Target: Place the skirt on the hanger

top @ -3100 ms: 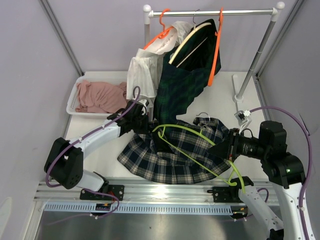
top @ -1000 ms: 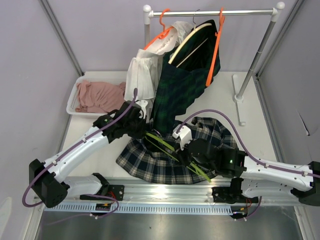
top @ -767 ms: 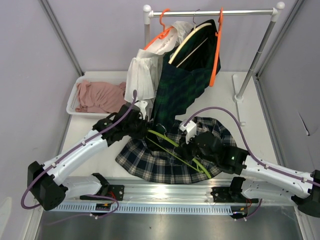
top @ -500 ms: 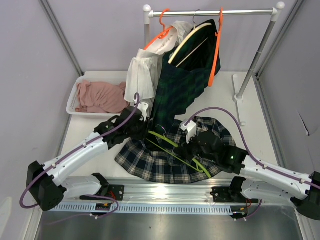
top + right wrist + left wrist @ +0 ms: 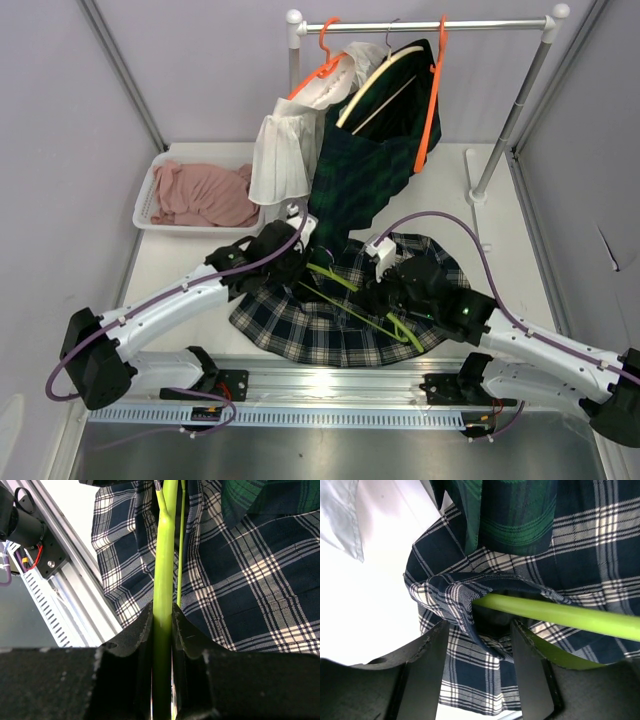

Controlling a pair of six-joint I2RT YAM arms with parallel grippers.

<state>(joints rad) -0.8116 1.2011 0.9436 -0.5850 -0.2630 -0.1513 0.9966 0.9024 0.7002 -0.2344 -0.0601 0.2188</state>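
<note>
The navy and white plaid skirt (image 5: 300, 330) lies spread on the table in front of the arms. A lime green hanger (image 5: 352, 314) lies across it, one arm tucked into the skirt's waistband opening (image 5: 451, 591). My left gripper (image 5: 300, 258) hovers over that waistband, open, its fingers (image 5: 427, 672) straddling the plaid cloth without pinching it. The hanger (image 5: 560, 615) passes just past the right finger. My right gripper (image 5: 386, 298) is shut on the hanger (image 5: 164, 555) bar, over the skirt (image 5: 245, 575).
A white tray (image 5: 150, 185) holding a pink garment sits at the back left. A clothes rack (image 5: 430, 24) at the back carries orange hangers, a white blouse (image 5: 285, 150) and a dark green plaid garment (image 5: 365, 170) hanging down to the skirt. The rack's foot (image 5: 478, 192) stands back right.
My left gripper has opened, let go of the skirt's waistband, and risen slightly. My right gripper keeps its grip on the hanger, moved well down and to the left over the skirt.
</note>
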